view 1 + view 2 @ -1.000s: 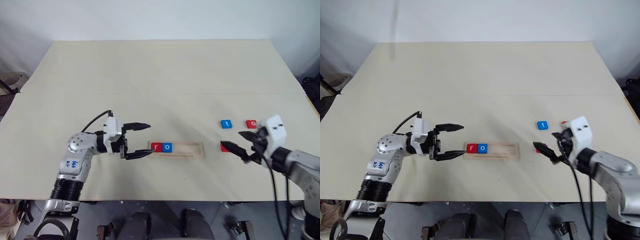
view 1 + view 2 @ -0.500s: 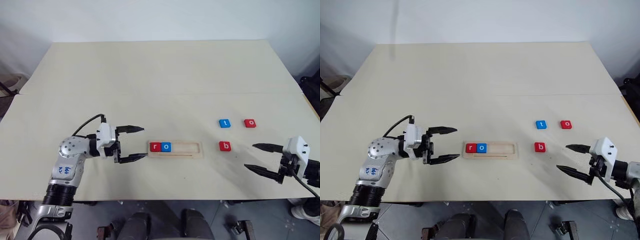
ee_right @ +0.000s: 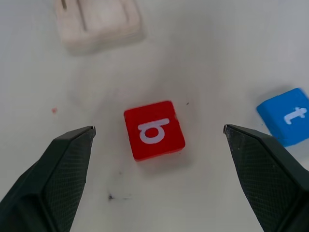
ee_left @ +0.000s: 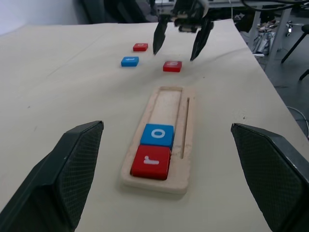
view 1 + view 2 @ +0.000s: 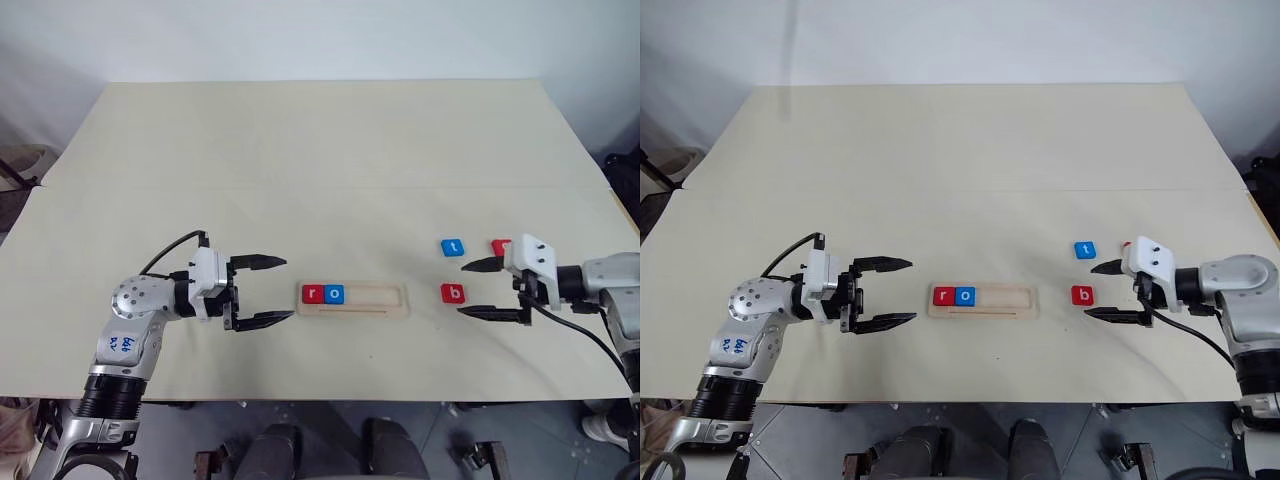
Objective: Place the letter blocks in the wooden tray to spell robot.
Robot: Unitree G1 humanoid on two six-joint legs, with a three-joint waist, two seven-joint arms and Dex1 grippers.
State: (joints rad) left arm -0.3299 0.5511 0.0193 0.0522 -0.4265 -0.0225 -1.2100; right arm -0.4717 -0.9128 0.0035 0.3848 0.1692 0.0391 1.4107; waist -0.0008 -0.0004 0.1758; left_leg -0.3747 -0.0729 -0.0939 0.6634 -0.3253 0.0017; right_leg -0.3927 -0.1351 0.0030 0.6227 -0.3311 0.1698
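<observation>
Letter blocks are spread between both hands: the red b block lies on the bench just ahead of the wide-open, empty right hand, framed between its fingers in the wrist view. Beside it are seen the blue t block and a red block. Red r and blue o are seated at the left end of the wooden tray, faced by the open, empty left hand.
</observation>
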